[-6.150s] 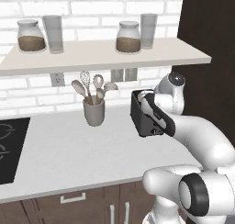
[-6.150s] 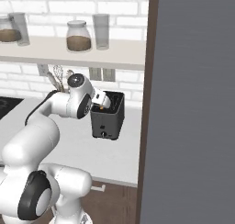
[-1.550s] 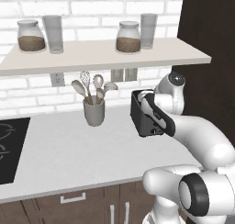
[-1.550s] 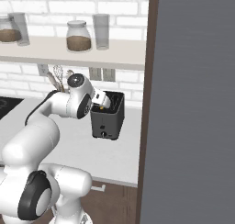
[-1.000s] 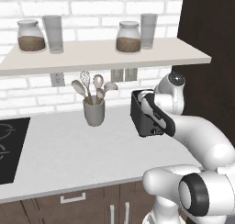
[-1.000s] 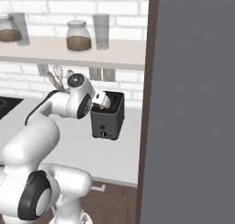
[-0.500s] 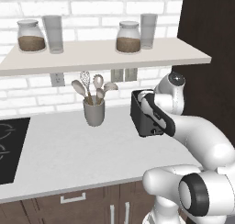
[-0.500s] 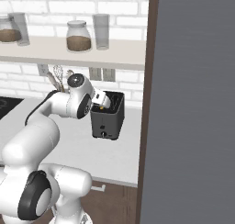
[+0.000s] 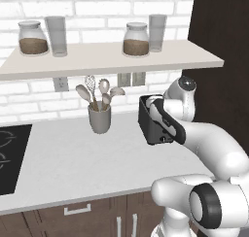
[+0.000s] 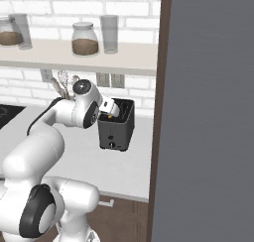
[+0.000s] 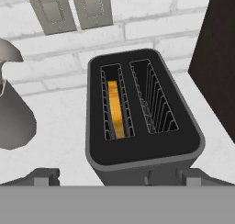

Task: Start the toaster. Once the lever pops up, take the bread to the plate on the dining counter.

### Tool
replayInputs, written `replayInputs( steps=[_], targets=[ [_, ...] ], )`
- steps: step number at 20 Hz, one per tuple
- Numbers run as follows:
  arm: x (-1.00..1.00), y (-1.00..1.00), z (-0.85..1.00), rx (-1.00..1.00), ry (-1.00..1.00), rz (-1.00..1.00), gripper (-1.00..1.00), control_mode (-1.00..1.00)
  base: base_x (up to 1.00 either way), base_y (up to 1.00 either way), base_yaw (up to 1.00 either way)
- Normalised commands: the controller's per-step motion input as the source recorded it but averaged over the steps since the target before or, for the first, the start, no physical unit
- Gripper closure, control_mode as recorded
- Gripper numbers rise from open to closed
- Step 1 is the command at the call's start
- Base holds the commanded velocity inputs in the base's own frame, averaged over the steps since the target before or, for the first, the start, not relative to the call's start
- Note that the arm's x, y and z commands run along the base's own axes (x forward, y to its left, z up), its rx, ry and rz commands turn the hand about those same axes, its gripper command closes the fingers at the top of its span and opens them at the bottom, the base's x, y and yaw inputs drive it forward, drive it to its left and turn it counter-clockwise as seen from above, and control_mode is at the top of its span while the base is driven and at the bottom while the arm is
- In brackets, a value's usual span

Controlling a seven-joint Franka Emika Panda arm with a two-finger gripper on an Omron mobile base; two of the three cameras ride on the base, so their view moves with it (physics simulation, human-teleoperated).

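Note:
The dark toaster (image 11: 142, 126) stands on the white worktop against the brick wall, also in the left base view (image 9: 150, 129) and the right base view (image 10: 117, 131). The yellow-orange bread (image 11: 115, 109) sits deep in the left slot; the right slot holds nothing. My gripper (image 11: 120, 179) hovers just above the toaster's near end, looking down on it, open with its fingertips (image 11: 43, 177) wide apart and nothing held. From the right base view the hand (image 10: 111, 115) hangs over the toaster's top. The plate and the dining counter are out of view.
A grey utensil cup (image 9: 99, 120) stands left of the toaster. A shelf (image 9: 107, 59) with jars and glasses runs overhead. A black hob (image 9: 9, 158) lies at the far left. A tall dark cabinet panel (image 10: 208, 112) rises close on the toaster's right.

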Motion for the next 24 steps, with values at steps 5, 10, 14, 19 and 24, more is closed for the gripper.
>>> replayInputs(
  steps=[5, 10, 14, 19, 24],
  targets=[
    [0.00, 0.00, 0.00, 0.00, 0.00, 0.00, -1.00, -1.00, 0.00, 0.00, 0.00],
    [0.00, 0.00, 0.00, 0.00, 0.00, 0.00, -1.00, -1.00, 0.00, 0.00, 0.00],
    [0.00, 0.00, 0.00, 0.00, 0.00, 0.00, -1.00, -1.00, 0.00, 0.00, 0.00],
    [0.00, 0.00, 0.00, 0.00, 0.00, 0.00, -1.00, -1.00, 0.00, 0.00, 0.00],
    [0.00, 0.00, 0.00, 0.00, 0.00, 0.00, -1.00, -1.00, 0.00, 0.00, 0.00]
  ],
)
